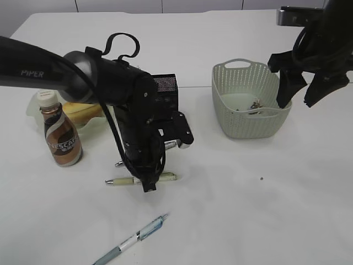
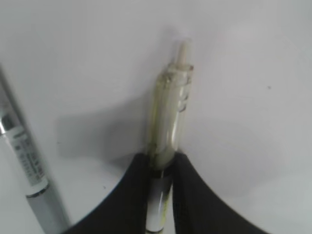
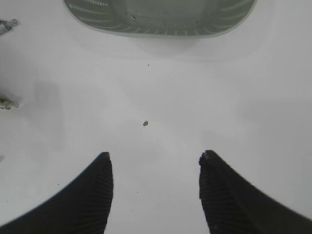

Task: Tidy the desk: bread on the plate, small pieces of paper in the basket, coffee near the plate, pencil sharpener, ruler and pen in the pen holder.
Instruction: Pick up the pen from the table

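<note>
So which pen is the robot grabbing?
The pale greenish pen, pinched by the left gripper. The blue pen lies alone at the front, and a third pen lies beside the gripped one, untouched.

Left tool (image 2: 161, 195) points down with jaws pinched together; right tool (image 3: 156, 190) hangs raised, jaws apart.

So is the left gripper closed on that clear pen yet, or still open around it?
Closed on it. In the left wrist view both fingers press against the clear pen, which lies flat on the table.
</note>
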`<state>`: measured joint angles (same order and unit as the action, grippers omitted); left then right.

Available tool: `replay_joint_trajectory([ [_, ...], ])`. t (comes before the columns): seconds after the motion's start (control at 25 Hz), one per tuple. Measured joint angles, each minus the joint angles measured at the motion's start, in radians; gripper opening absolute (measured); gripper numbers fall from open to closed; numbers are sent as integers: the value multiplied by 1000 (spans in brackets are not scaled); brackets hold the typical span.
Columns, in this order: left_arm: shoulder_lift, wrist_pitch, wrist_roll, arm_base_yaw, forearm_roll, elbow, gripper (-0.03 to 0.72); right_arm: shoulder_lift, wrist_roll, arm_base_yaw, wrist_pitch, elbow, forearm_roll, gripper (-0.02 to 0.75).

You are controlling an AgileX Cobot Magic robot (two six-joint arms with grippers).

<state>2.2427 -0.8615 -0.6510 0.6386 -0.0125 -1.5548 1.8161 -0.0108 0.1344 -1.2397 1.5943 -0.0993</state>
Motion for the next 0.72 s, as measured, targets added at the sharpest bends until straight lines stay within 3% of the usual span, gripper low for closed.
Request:
replay_joint_trajectory([
  [0.32,2,-6,169,0,35,-14,76,0,0,0,2,42,0,418],
  [0.72,2,-171,473,0,41,-164,76,0,0,0,2,51,-4,418],
])
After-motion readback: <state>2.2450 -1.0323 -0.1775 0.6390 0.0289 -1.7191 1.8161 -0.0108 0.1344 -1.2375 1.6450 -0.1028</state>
